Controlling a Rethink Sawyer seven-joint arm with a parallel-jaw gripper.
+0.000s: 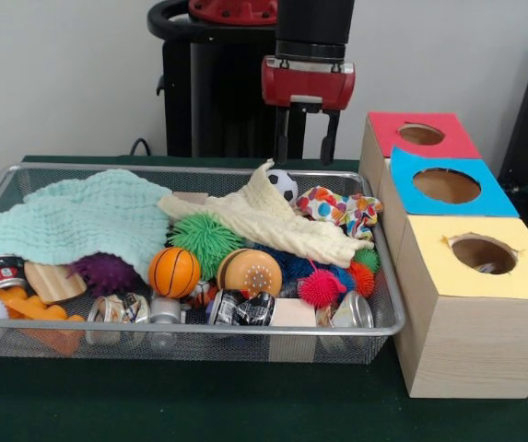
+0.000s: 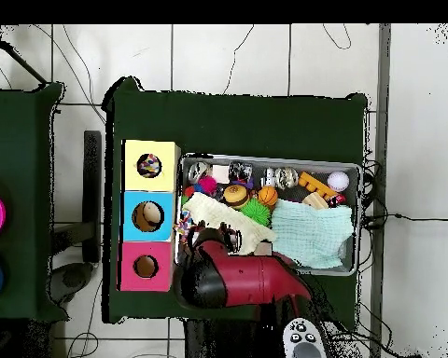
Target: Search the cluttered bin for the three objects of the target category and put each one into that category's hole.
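The wire mesh bin (image 1: 245, 329) is full of clutter. One polka-dot cloth (image 1: 342, 210) lies crumpled at its far right corner, beside the cream cloth; it also shows in the overhead view (image 2: 183, 224). The yellow-topped box's hole (image 1: 483, 253) is right of the bin, and in the overhead view (image 2: 149, 166) something multicoloured shows inside it. No other polka-dot cloth is in sight. My gripper (image 1: 306, 138) hangs open and empty above the bin's far rim, up and left of the cloth. In the overhead view the arm leaves it in sight.
A mint green waffle cloth (image 1: 79, 221) and a cream knitted cloth (image 1: 264, 216) cover the bin's middle. Balls, cans and wooden blocks lie around a small basketball (image 1: 173, 272). The blue-topped hole (image 1: 446, 185) and the red-topped hole (image 1: 420, 134) stand behind the yellow box.
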